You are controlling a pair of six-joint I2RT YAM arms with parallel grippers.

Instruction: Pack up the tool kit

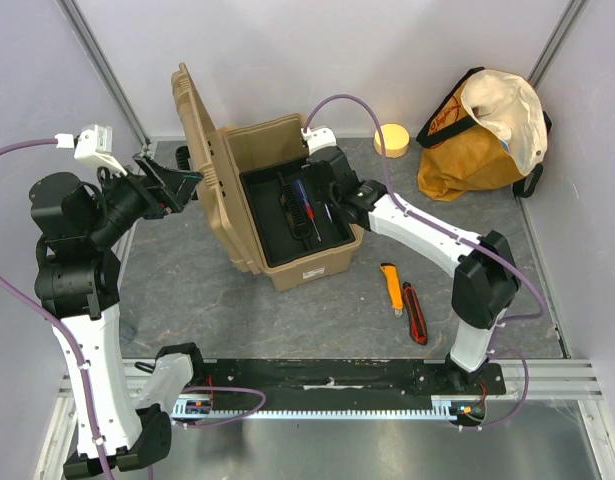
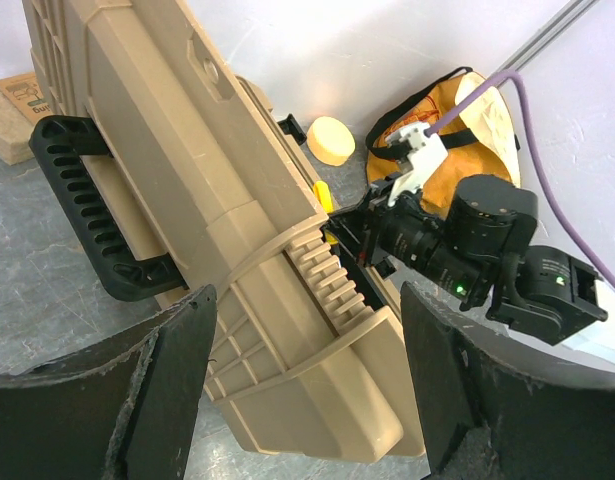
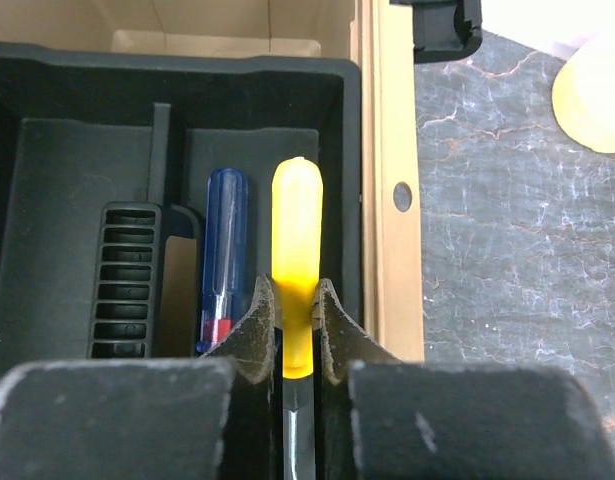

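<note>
The tan tool kit (image 1: pixel 317 262) stands open on the table, its lid (image 1: pixel 202 150) raised on the left. Its black tray holds a blue-handled screwdriver (image 3: pixel 225 240) and a black ribbed tool (image 3: pixel 127 280). My right gripper (image 3: pixel 297 315) reaches into the tray from the right (image 1: pixel 322 200), shut on the yellow handle of a screwdriver (image 3: pixel 296 230) that lies beside the blue one. My left gripper (image 2: pixel 305 340) is open behind the lid's outer face (image 2: pixel 187 150), near the black carry handle (image 2: pixel 87 210), and holds nothing.
An orange-yellow cloth bag (image 1: pixel 482 125) sits at the back right, with a round pale-yellow roll (image 1: pixel 391 139) beside it. A yellow utility knife (image 1: pixel 391 287) and a red one (image 1: pixel 415 312) lie to the right of the box. A small tan block (image 2: pixel 12 110) rests behind the lid.
</note>
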